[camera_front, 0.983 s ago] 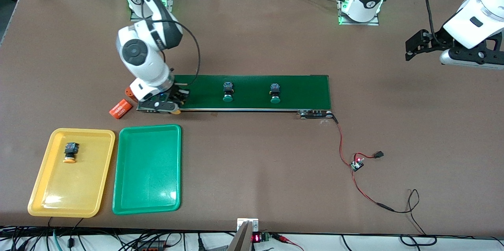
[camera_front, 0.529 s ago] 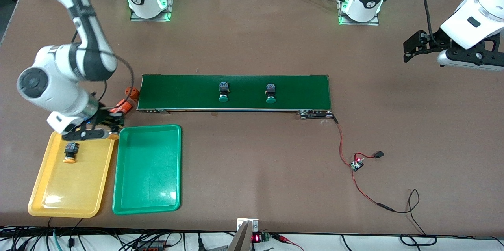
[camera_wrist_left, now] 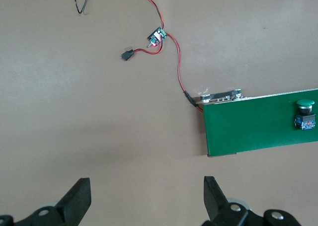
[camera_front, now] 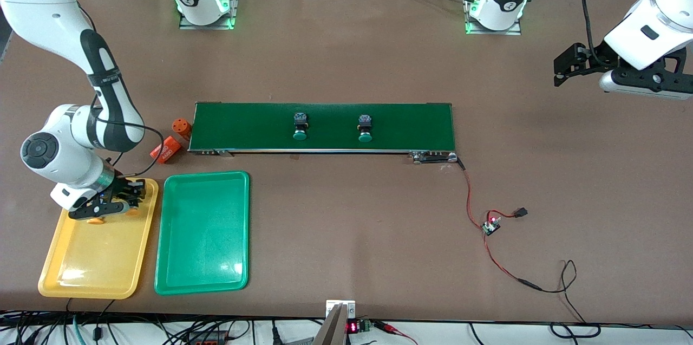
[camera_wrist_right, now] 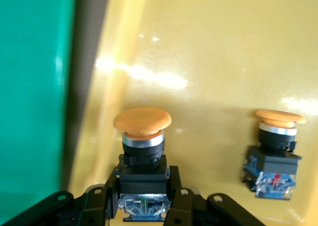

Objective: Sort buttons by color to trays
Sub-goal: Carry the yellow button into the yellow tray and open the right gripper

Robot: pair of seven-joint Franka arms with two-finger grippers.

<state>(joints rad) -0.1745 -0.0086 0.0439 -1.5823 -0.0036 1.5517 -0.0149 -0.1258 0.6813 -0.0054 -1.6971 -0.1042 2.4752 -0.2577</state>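
Note:
My right gripper [camera_front: 111, 201] is shut on a yellow-capped button [camera_wrist_right: 142, 146] and holds it low over the yellow tray [camera_front: 81, 264], at the tray's end nearest the conveyor. A second yellow-capped button [camera_wrist_right: 275, 151] lies in that tray beside it; in the front view only its cap [camera_front: 96, 220] shows under the gripper. The green tray [camera_front: 203, 231] beside it holds nothing. Two green-capped buttons [camera_front: 299, 126] [camera_front: 365, 129] sit on the conveyor belt [camera_front: 411, 125]. My left gripper [camera_front: 566, 67] is open, empty and waits over bare table at the left arm's end.
Two orange objects sit by the conveyor's end nearest the trays. A red and black wire with a small board [camera_front: 491, 224] trails from the conveyor's other end. The left wrist view shows that board [camera_wrist_left: 157, 37] and one green button [camera_wrist_left: 304, 115].
My right gripper has carried the yellow button from the conveyor's end to over the yellow tray and come down. The two green buttons have ridden along the belt toward the right arm's end.

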